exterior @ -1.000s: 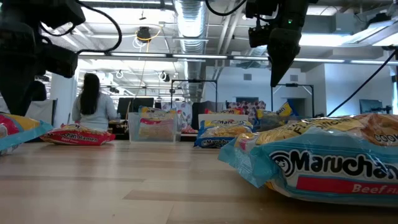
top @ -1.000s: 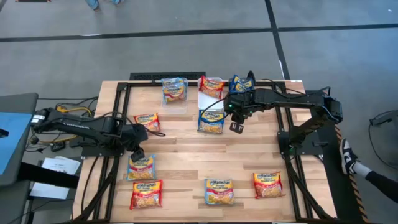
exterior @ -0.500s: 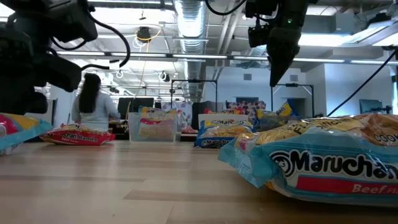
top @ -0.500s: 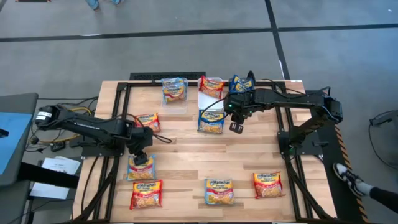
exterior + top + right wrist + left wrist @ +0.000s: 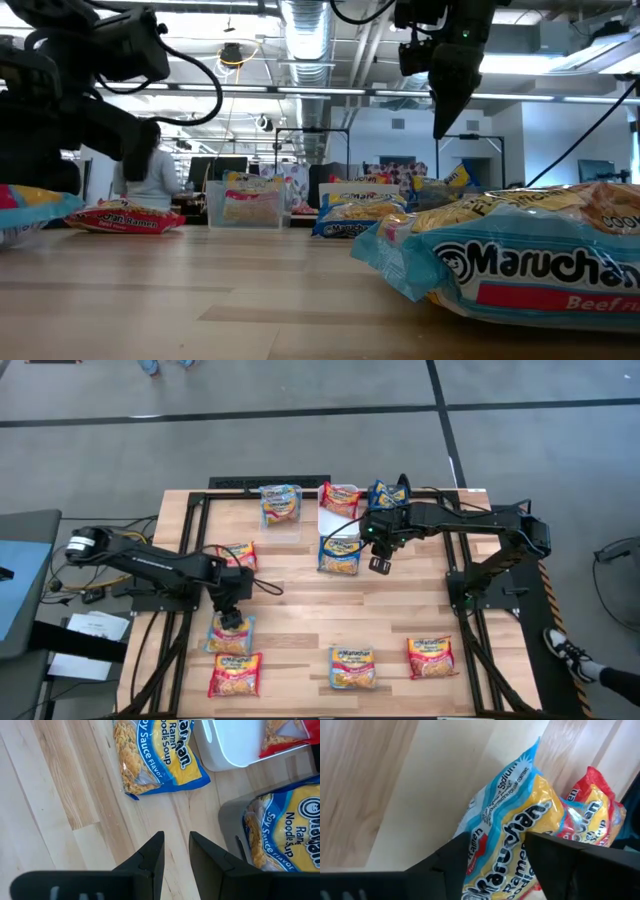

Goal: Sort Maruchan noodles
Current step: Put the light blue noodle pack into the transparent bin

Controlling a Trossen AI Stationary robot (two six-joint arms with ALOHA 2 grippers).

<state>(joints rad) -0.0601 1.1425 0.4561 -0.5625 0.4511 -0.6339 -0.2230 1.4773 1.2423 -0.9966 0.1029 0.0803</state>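
Blue packet (image 5: 505,840) between left hand (image 5: 495,855) open fingers, wrist view only; right hand (image 5: 175,850) near-closed, empty

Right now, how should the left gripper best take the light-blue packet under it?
Probably from straight above, across the narrow width: the light-blue packet lies flat on the table, puffy in the middle, and the left gripper already straddles it, open.

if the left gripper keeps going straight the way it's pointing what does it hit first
Most likely the light-blue noodle packet: the left gripper points down at it, open fingers either side of its edge. The red packet lies just beside it. Remaining depth is unclear.
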